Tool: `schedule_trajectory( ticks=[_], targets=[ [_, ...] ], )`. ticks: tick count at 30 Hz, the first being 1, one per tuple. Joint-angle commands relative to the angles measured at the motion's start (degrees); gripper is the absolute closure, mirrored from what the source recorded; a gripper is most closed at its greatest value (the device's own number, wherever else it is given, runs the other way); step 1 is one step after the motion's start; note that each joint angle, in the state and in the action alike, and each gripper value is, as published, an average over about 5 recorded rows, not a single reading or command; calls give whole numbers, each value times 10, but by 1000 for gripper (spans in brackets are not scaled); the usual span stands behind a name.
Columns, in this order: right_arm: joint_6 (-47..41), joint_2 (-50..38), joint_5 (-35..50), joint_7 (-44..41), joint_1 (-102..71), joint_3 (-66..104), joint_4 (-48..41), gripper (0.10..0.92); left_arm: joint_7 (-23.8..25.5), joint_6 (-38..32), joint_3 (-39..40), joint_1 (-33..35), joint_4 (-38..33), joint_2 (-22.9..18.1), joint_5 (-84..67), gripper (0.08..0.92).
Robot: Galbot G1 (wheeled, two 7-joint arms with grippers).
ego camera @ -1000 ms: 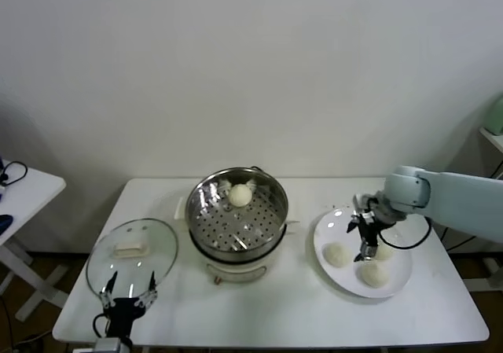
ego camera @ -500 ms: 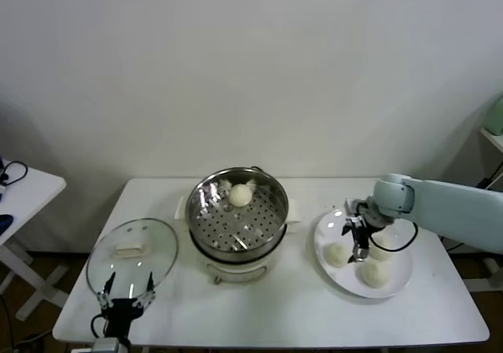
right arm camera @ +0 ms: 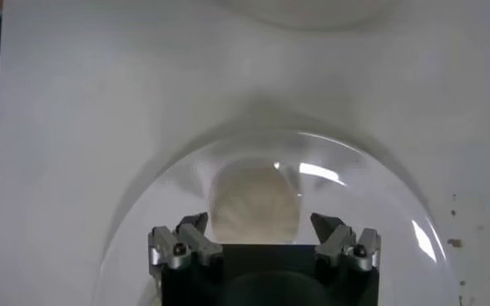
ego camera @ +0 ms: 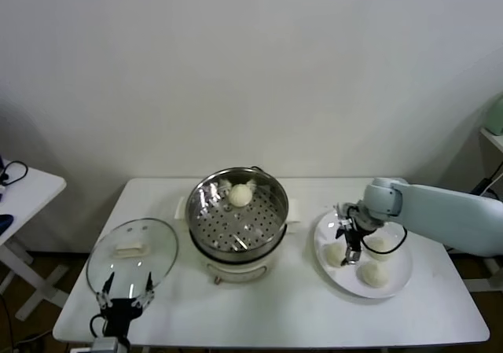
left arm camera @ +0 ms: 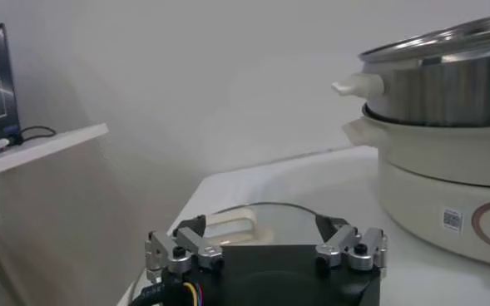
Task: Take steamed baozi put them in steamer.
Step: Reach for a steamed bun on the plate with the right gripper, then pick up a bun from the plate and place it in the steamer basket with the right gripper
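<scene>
Right gripper [ego camera: 346,252] spread wide over baozi [ego camera: 336,254] on plate [ego camera: 397,284], right side of table, straddling it for grasp. One bun [ego camera: 240,195] in steamer [ego camera: 237,220], table centre. Left gripper [ego camera: 123,304] spread, parked at front-left edge.

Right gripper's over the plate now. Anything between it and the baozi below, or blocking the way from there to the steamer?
Nothing visible. The right gripper hangs open directly above a baozi on the plate. The steamer stands uncovered; its glass lid lies to its left.

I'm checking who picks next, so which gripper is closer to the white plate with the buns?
Right. The right gripper hangs open directly over the plate, above one baozi. The left gripper sits open across the table, near the glass lid.
</scene>
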Motion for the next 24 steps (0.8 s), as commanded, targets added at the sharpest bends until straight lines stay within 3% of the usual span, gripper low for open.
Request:
schedule_trajectory(
  ticks=[1,15,24],
  targets=[
    [-2,4,-7,-1,-8,7,-7,222,0,0,0,0,0,0,0,177],
    [0,6,-6,-10,-4,7,-7,390,0,1,0,-1,0,0,0,177],
    [4,-3,32,-22,54,-26,16,406,-1,1,0,0,-2,-1,0,177]
  ],
)
